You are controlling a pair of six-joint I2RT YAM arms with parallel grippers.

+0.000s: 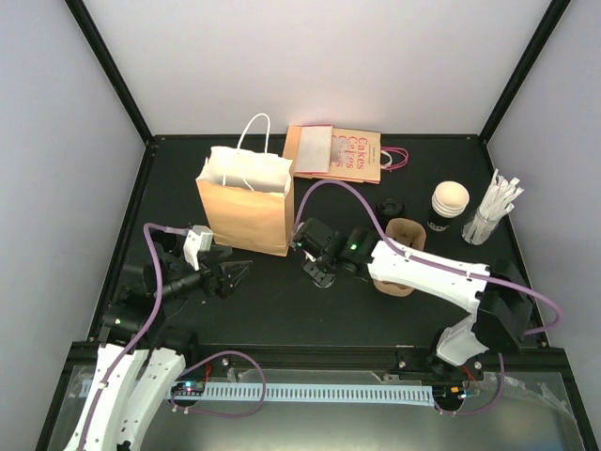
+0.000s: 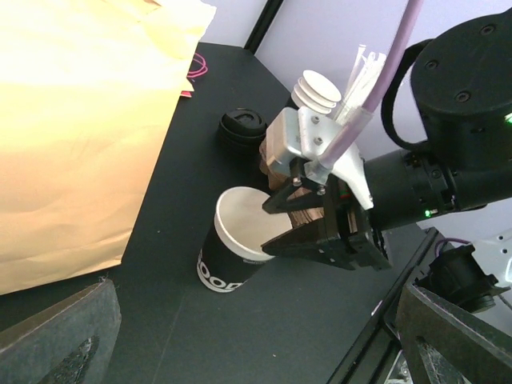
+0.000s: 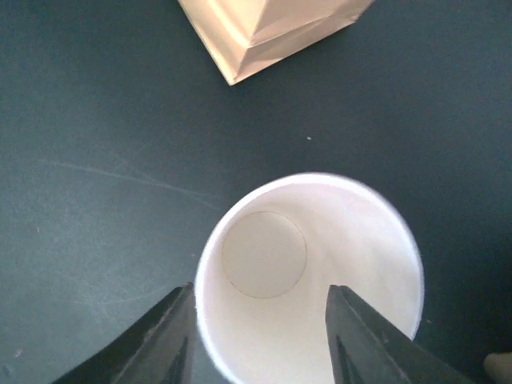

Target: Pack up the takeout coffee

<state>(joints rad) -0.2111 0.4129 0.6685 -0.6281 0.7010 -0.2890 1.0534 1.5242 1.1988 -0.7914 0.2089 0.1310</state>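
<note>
The takeout coffee cup (image 2: 232, 256), black outside and cream-white inside, stands open and without its lid on the black table, right of the brown paper bag (image 1: 246, 205). From above its inside shows in the lower middle of the right wrist view (image 3: 308, 280). My right gripper (image 3: 261, 290) is open over its rim, with one finger outside the wall and the other over the inside. The left wrist view also shows this gripper (image 2: 267, 230) at the cup. The round black lid (image 2: 242, 126) lies apart behind it. My left gripper (image 1: 233, 274) is open and empty, left of the cup.
A brown pulp cup carrier (image 1: 404, 254) sits under the right arm. A stack of cups (image 1: 449, 207) and white wrapped straws (image 1: 493, 211) stand at the far right. A flat printed bag (image 1: 338, 153) lies behind the upright bag.
</note>
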